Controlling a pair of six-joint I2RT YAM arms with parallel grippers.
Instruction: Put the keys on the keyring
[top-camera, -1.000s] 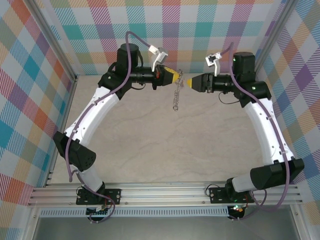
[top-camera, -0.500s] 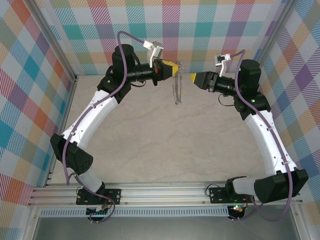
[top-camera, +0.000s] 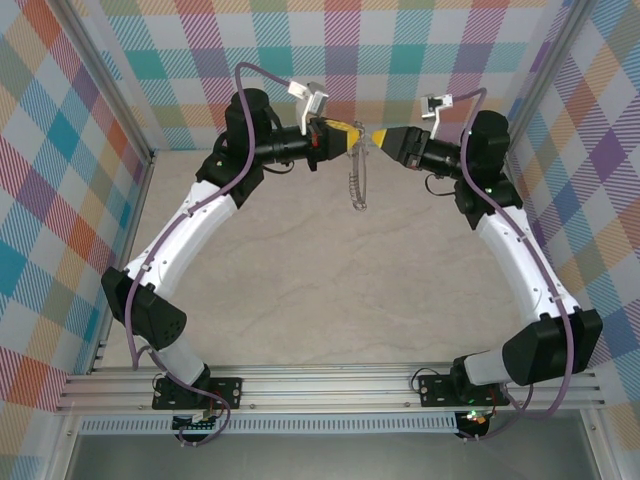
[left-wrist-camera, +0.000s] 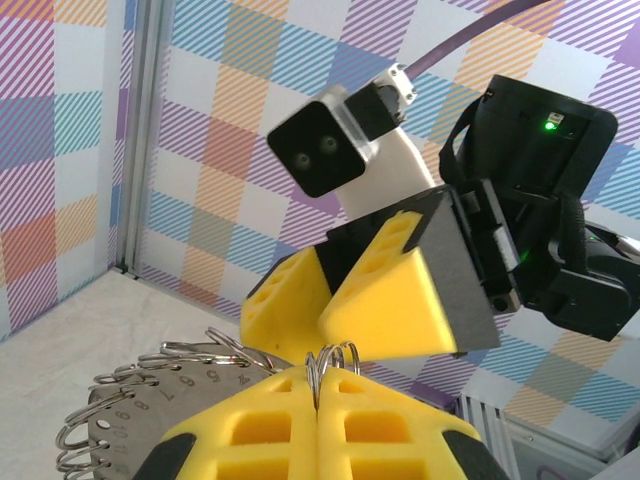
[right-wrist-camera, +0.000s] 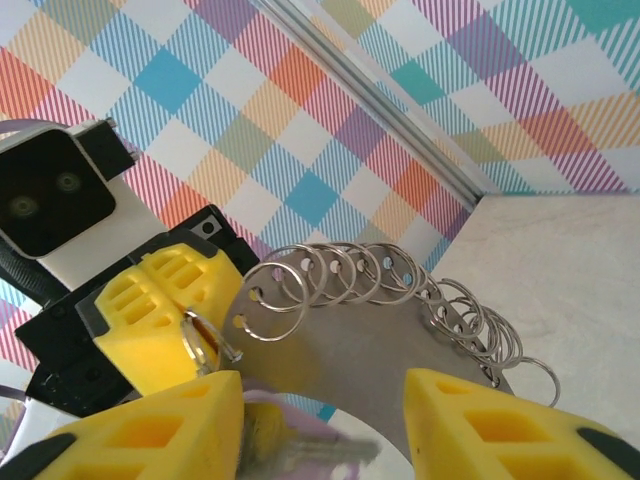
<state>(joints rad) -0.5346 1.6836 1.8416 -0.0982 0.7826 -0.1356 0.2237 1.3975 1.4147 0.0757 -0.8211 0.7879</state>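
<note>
Near back wall, we log left gripper clamped on keyring, right gripper facing it, jaws apart. Likely threading step; next needs fine alignment

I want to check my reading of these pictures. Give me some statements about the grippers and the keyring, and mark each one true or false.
1. The left gripper is shut on a small wire ring. True.
2. The keyring lies flat on the table. False: it hangs in the air below the left gripper.
3. The right gripper has its jaws apart. True.
4. The two grippers are at opposite side walls. False: they nearly meet tip to tip.
</note>
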